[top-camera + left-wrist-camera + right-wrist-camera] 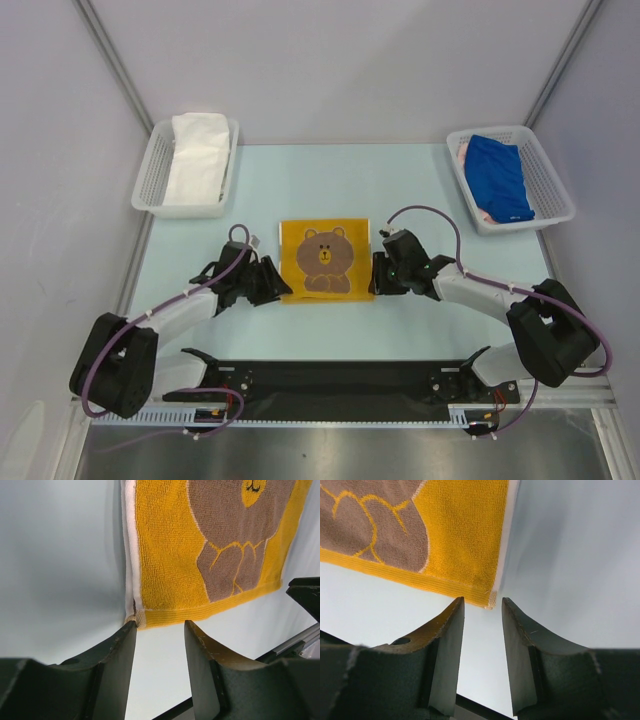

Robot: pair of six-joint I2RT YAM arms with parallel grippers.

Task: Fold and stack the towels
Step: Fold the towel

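Observation:
A yellow towel with a brown bear [322,260] lies flat in the middle of the table. My left gripper [278,283] is at its near left corner and my right gripper [375,275] at its near right corner. In the left wrist view the towel [170,555] ends just beyond my left gripper [160,624], whose jaws stand open and empty. In the right wrist view the towel's corner [490,600] lies just ahead of my open right gripper [483,601]. A white towel [197,150] lies in the left basket. A blue towel [497,175] lies over a pink one [483,215] in the right basket.
Two white mesh baskets stand at the back, one on the left [150,180] and one on the right [555,185]. Grey walls close in the sides and the back. A black rail [330,380] runs along the near edge between the arm bases.

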